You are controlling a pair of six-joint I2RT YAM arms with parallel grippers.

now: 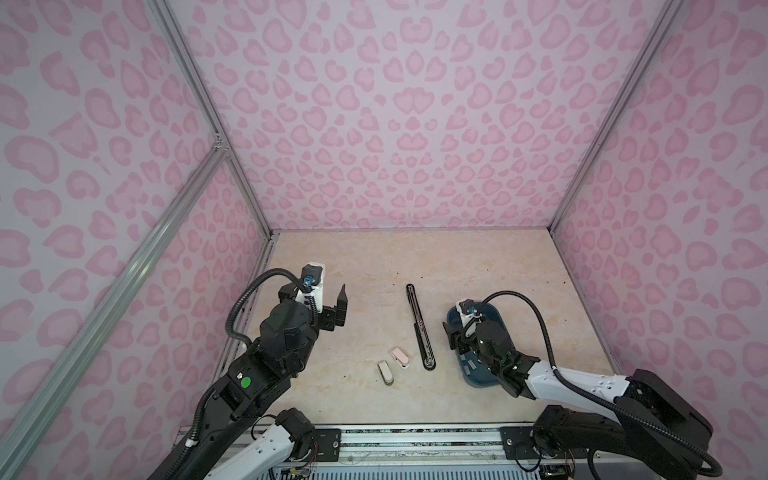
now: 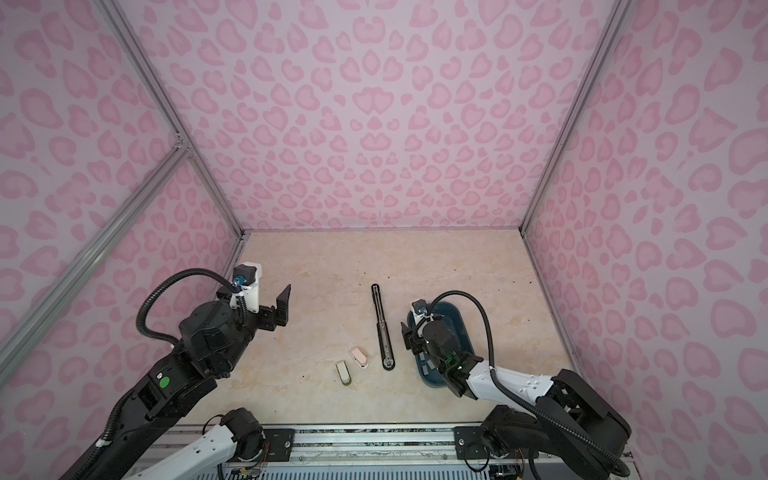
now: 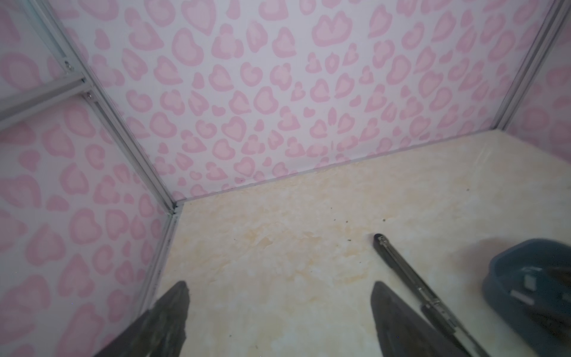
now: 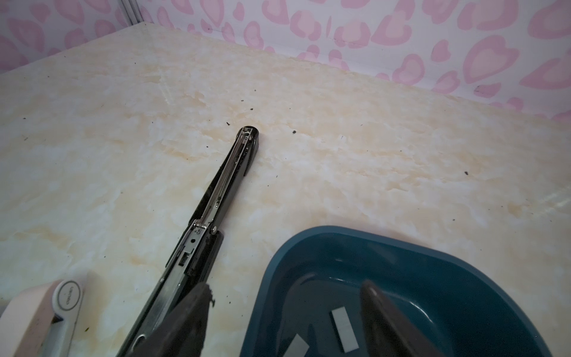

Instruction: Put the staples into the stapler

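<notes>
The staples are short, flat strips of dull grey metal. They lie loose on the floor of a dark blue dish on the right side of the bench. Only a few show clearly, and the right arm hides much of the dish from above.

The stapler lies just left of the dish without touching it. It is long, thin and black, swung open flat in one line, with a silvery channel facing up along it.

The right fingers stand wide apart with nothing between them, low over the dish's left rim. One finger is on the stapler's side and the other is over the dish, close above the staples.

The left fingers are also spread wide and empty, raised over the bare left part of the bench, well apart from the stapler.

A pink mini stapler and a cream mini stapler lie side by side near the front, left of the stapler's near end.
</notes>
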